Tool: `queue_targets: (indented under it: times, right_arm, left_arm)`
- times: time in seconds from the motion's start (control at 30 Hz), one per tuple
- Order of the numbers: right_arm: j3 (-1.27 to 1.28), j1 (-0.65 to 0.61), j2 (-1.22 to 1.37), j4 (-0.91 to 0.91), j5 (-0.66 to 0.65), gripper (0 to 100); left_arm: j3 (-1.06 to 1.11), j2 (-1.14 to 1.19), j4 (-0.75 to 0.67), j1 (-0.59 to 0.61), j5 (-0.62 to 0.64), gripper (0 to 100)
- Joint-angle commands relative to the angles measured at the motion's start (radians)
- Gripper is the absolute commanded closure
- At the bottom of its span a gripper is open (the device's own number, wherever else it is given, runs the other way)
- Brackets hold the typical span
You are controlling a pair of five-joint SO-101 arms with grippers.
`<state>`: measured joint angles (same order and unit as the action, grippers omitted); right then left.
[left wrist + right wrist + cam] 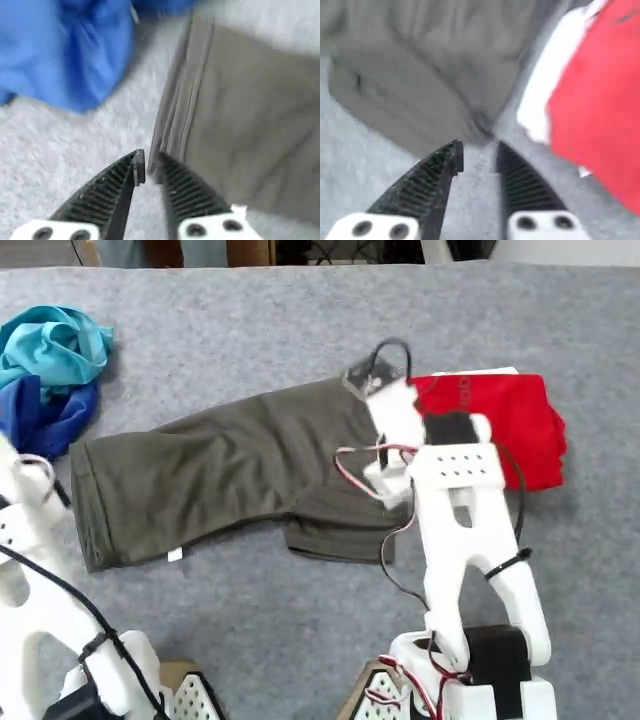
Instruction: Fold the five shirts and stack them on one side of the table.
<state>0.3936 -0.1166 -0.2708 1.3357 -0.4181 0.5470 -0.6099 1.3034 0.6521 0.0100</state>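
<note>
An olive shirt point(230, 470) lies folded in half lengthwise across the middle of the grey table cover, with its sleeves sticking out toward the front. A folded red shirt point(510, 425) rests at the right on something white point(545, 100). Crumpled teal point(55, 340) and blue point(45, 415) shirts sit at the far left. My right gripper point(479, 155) is open, low over the gap between the olive shirt point(420, 75) and the red shirt point(600, 100). My left gripper point(150, 172) is open by a narrow gap, its tips at the olive shirt's hem point(175, 115), beside the blue shirt point(65, 50).
The right arm point(460, 530) reaches from the near edge over the olive shirt's right end. The left arm point(30, 570) stands at the near left corner. Bare grey cover point(250, 310) stretches along the back and the front middle.
</note>
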Motion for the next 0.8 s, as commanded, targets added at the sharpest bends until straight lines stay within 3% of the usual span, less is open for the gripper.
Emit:
queue_targets:
  times: [0.0, 0.17, 0.4, 0.57, 0.77]
  right_arm:
    - [-0.102, -0.110, 0.059, -0.068, 0.095, 97.5]
    - [-0.176, -0.216, 0.274, -0.221, 0.229, 98.5]
    - [-0.269, -0.226, 0.522, -0.229, 0.287, 98.5]
    - [-0.246, -0.227, 0.533, -0.183, 0.287, 98.5]
    - [-0.177, -0.224, 0.481, -0.123, 0.285, 98.5]
  left_arm:
    - [-0.047, 0.025, -0.103, -0.108, 0.080, 97]
    - [0.110, 0.158, -0.396, -0.248, 0.117, 97]
    - [0.194, 0.367, -0.647, -0.268, 0.118, 97]
    - [0.196, 0.540, -0.736, -0.282, 0.118, 97]
    - [0.140, 0.582, -0.698, -0.272, 0.199, 97]
